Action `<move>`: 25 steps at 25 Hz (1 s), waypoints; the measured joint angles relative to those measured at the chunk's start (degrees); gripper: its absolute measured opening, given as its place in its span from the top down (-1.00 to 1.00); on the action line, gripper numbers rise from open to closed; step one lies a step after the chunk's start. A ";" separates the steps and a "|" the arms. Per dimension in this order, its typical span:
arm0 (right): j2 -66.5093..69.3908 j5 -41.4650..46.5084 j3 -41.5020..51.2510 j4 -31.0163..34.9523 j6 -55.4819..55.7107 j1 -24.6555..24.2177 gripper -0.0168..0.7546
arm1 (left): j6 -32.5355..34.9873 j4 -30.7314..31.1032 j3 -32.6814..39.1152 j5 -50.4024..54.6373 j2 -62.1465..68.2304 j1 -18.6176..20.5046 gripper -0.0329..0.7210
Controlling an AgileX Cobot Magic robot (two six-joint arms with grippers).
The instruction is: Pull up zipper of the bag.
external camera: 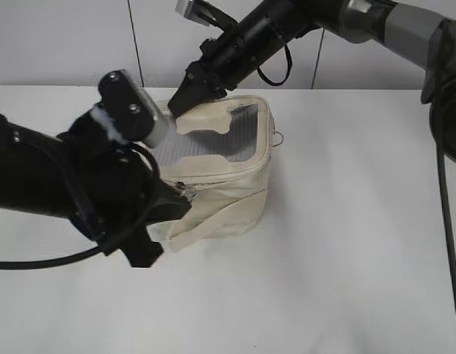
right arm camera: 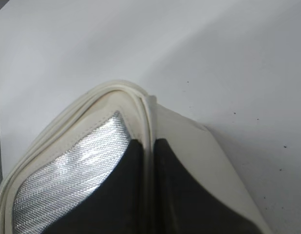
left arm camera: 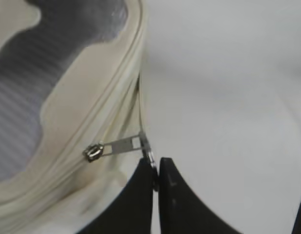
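The bag (external camera: pixel 228 193) is a small boxy cream bag with a grey mesh lid window, standing mid-table. My left gripper (external camera: pixel 178 200) is at its front left corner, shut on the ring pull (left arm camera: pixel 151 161) of a silver slider (left arm camera: pixel 93 152) on the cream zipper (left arm camera: pixel 119 80). A second ring pull (external camera: pixel 278 137) hangs at the bag's right side. My right gripper (external camera: pixel 185 94) is at the back left lid corner, shut on the lid's edge seam (right arm camera: pixel 149 122). The bag also fills the lower part of the right wrist view (right arm camera: pixel 199 146).
The white table (external camera: pixel 346 265) stretches in front and to the right of the bag. A pale wall (external camera: pixel 66 37) stands behind it. My left arm's black body covers the table's left side, with a cable trailing off the left edge.
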 joint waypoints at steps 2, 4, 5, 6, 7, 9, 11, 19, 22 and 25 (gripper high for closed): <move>0.00 0.30 0.00 0.10 0.70 0.00 0.82 | -0.20 -3.37 0.12 -3.98 0.99 -3.79 0.92; 0.00 0.30 0.00 0.04 1.84 0.00 0.75 | -1.22 -6.14 0.32 -4.89 1.51 -4.09 0.89; 0.00 0.30 -0.25 0.00 2.48 -0.07 0.66 | -1.55 -7.05 0.45 -4.24 1.56 -3.70 0.84; 0.05 0.24 -0.83 -0.20 3.33 -0.21 0.48 | -1.74 -7.58 0.45 -2.73 1.44 -3.14 0.73; 0.06 0.31 -1.62 -0.61 4.14 -0.35 0.26 | -1.83 -7.98 0.45 -0.63 1.09 -2.20 0.58; 0.11 1.02 -4.21 -2.33 6.83 -0.84 -0.09 | -2.22 -8.21 0.45 3.94 0.02 0.73 0.22; 0.11 1.16 -6.95 -5.30 10.75 -1.85 -0.21 | -4.09 -7.72 0.45 8.87 -1.74 4.59 -0.09; -4.96 1.27 -6.18 -12.01 20.94 -9.73 0.02 | -11.72 0.46 -6.01 19.69 -4.36 24.61 -0.21; -10.80 1.22 2.33 -12.06 20.61 -12.65 0.08 | -11.60 1.11 -16.84 26.63 2.95 26.45 -0.19; -19.59 -0.75 18.66 -10.87 15.93 -15.08 0.16 | -11.56 1.05 -30.05 30.93 13.08 25.45 -0.19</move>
